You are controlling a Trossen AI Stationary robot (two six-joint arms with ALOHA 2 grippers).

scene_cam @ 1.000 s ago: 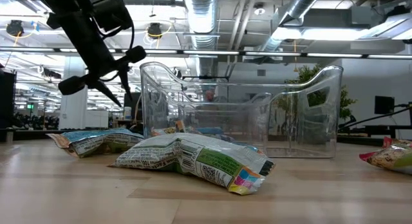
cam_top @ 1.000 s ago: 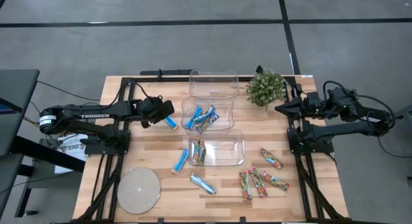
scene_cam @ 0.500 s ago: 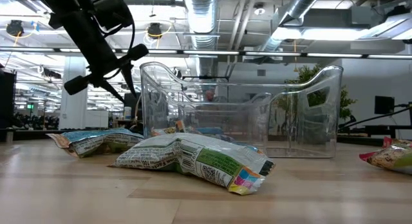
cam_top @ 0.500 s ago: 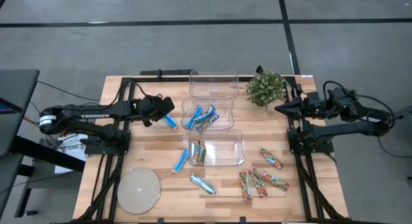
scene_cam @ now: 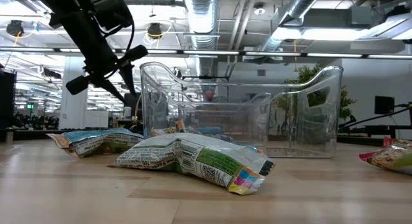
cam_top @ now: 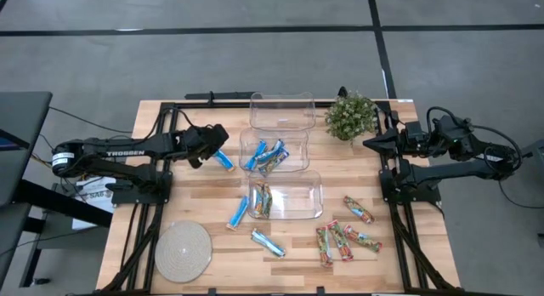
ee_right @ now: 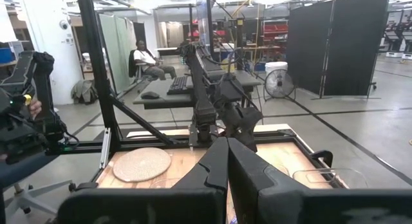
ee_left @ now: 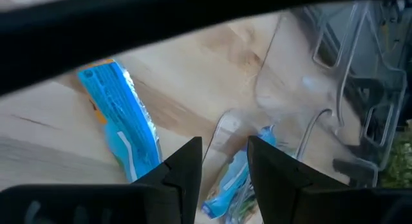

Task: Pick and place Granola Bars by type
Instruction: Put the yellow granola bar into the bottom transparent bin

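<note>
My left gripper [cam_top: 218,141] [scene_cam: 106,71] is open and hangs above the table, just left of the middle clear bin [cam_top: 274,150]. That bin holds blue Granola Bars. In the left wrist view a loose blue bar [ee_left: 119,121] [cam_top: 225,160] lies flat on the wood beside my open fingers [ee_left: 187,166], untouched. The near bin [cam_top: 297,202] holds two red-green-orange bars [cam_top: 260,198]. Two more blue bars [cam_top: 238,213] [cam_top: 268,242] and several red-green-orange bars [cam_top: 342,239] lie on the table. My right gripper [cam_top: 371,141] [ee_right: 226,161] waits shut at the right edge.
An empty clear bin [cam_top: 282,111] stands at the far edge beside a small potted plant [cam_top: 350,116]. A round woven mat [cam_top: 183,251] lies at the near left corner. In the low view two crinkled bars [scene_cam: 193,156] [scene_cam: 96,140] lie in front of a bin.
My left gripper has risen a little and drifted slightly toward the middle bin, staying open. The bars have not moved.
</note>
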